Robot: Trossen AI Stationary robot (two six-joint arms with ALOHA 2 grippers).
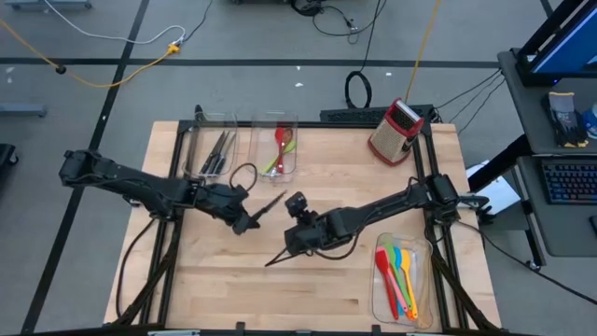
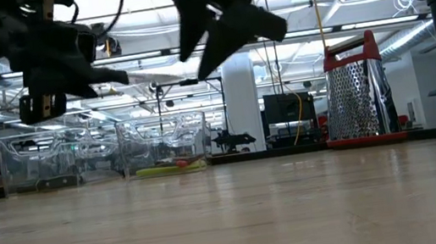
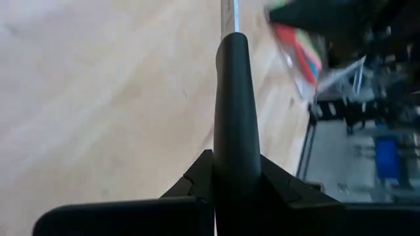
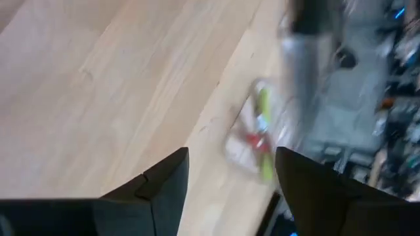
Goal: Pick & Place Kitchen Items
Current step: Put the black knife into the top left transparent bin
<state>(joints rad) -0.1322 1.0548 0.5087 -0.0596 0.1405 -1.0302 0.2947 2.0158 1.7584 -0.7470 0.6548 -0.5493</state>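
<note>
A black-handled steel knife (image 1: 269, 206) hangs above the table's middle with my left gripper (image 1: 246, 222) shut on it. Its handle (image 3: 233, 111) runs forward from the fingers, and the blade (image 3: 228, 12) points toward the table's right. My right gripper (image 1: 297, 211) stands open just right of the blade tip, above the table, with nothing between its fingers (image 4: 167, 187). In the right wrist view the knife (image 4: 298, 72) shows blurred ahead of it. In the low view both grippers hang clear of the tabletop, the left (image 2: 92, 74) and the right (image 2: 228, 39). My left gripper pinches the rear end of the knife's black handle (image 3: 236, 167) between its two fingers. The fingers come from the table's left, slanting down, and lie along the knife. The knife sticks out ahead of the fingers, lifted clear of the table.
Two clear bins stand at the far left: one with knives (image 1: 216, 149), one with a red and a green utensil (image 1: 283, 147). A third bin with colourful spatulas (image 1: 399, 278) lies near right. A red box grater (image 1: 396, 131) stands at the far right. Bare wood (image 1: 233, 289) lies in front.
</note>
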